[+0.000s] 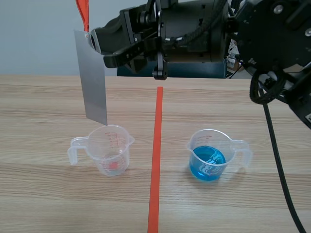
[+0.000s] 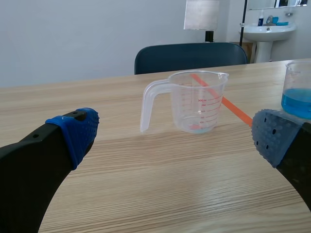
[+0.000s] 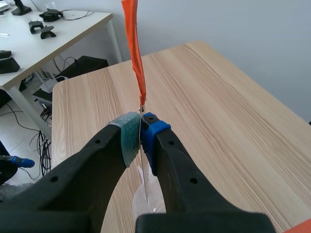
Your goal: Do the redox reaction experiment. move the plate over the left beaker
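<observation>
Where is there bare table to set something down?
Bare wood between the left beaker and right beaker, along the tape line, and beyond both. Crowded above the left beaker: the plate hangs from the right gripper.

A blue chair (image 2: 189, 56) and white washbasin (image 2: 267, 31) stand before pale walls (image 2: 73, 34).

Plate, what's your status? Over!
Right claw shut on plate. Plate hanging above left beaker. Left claw open, holding nothing. Nothing between plate and beaker.

Bright, even light; faint soft shadow under left beaker (image 1: 111, 154); pale sheen on table (image 2: 170, 184).
</observation>
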Robot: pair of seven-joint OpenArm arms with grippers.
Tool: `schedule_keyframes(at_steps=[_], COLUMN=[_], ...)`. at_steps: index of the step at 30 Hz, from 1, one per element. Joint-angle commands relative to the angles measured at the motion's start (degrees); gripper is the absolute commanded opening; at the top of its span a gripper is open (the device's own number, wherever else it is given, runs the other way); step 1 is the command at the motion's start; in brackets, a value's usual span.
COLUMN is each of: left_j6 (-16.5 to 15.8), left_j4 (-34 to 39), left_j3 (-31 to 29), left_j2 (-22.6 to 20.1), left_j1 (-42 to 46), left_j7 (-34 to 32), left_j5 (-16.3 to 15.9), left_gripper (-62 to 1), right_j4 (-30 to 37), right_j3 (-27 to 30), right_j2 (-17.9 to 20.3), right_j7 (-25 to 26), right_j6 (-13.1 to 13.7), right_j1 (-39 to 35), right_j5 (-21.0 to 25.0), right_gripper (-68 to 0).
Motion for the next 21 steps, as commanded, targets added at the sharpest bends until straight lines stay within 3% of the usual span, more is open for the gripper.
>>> schedule_keyframes(at_steps=[1, 8, 21], left_j6=[0.1, 0.1, 0.1], left_j4=[0.9, 0.9, 0.9], left_j3=[-0.4, -0.4, -0.4], left_j2=[0.0, 0.0, 0.0], left_j1=[-0.2, -0.5, -0.5], left_j7=[-2.6, -2.6, -2.6], left_j5=[-0.4, -0.4, -0.4], left_gripper=[1.4, 1.4, 1.4], right_j4=[0.2, -1.4, -3.4], right_j3=[0.8, 0.8, 0.8], right_j2=[-0.7, -3.9, -5.0], right_j7=[0.0, -2.0, -2.4], right_j6=[-0.6, -1.4, -1.4], right_j1=[1.7, 2.3, 2.3], right_j5=[0.4, -0.3, -5.2], right_gripper=[-66.9, -66.9, -66.9])
